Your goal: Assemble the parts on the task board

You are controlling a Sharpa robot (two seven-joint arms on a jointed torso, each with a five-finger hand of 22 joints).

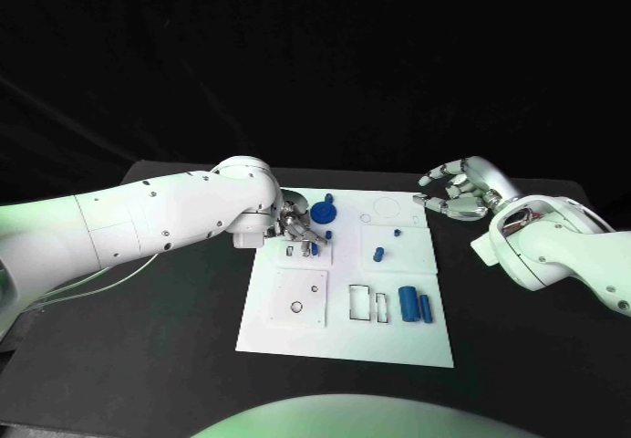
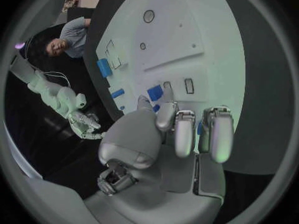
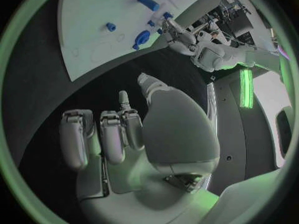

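Hands first, starting with the left hand (image 1: 292,228): it sits low over the task board (image 1: 345,342), at the far left part of it, with its fingers bent down among the small blue parts there. I cannot tell from these pictures if it is pinching a part or just touching one, because the fingers hide what is under them. On the near part of the task board, close to the robot, lies a blue cylinder (image 1: 409,303) with a second blue piece (image 1: 426,308) just beside it, next to some small empty slots. A little farther along the task board stand a small blue peg (image 1: 377,254) and a tiny blue piece (image 1: 398,233). Just beside the left hand, toward the far edge of the task board, is a round blue wheel part (image 1: 324,213). The right hand (image 1: 455,193) floats off the far right corner of the task board, over the black table (image 1: 158,365), with its fingers curled in and nothing in them. I think the job now is fitting a part near the wheel. Next, the left hand needs a sure hold and a straight push down into the hole.
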